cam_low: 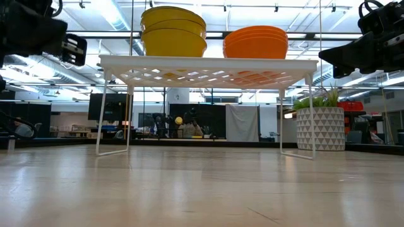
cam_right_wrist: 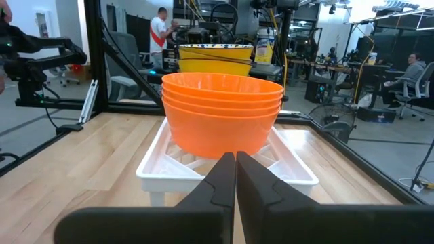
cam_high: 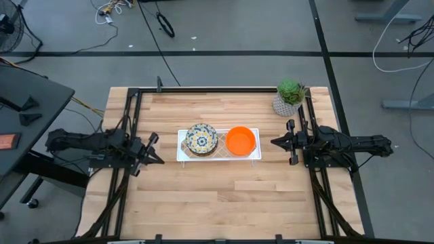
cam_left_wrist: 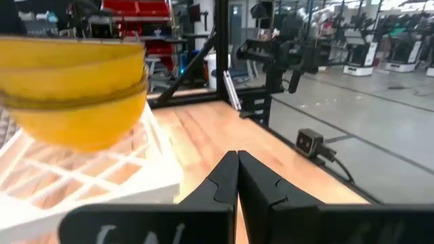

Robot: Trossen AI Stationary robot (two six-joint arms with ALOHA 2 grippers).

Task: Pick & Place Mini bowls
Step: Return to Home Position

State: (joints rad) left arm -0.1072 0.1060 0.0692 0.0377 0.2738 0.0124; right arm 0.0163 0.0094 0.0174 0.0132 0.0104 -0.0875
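Observation:
A white wire rack stands on thin legs at the table's middle. On its top sit two stacks of mini bowls. The left stack has a blue-and-yellow pattern inside and is yellow outside. The right stack is plain orange. My left gripper is shut and hangs level to the left of the rack, clear of it. My right gripper is shut too and hangs level to the right, pointing at the orange stack. Neither holds anything.
A potted green plant in a white patterned pot stands at the table's far right corner, behind my right arm. A black frame runs along the table's far and side edges. Bare wood lies in front of the rack.

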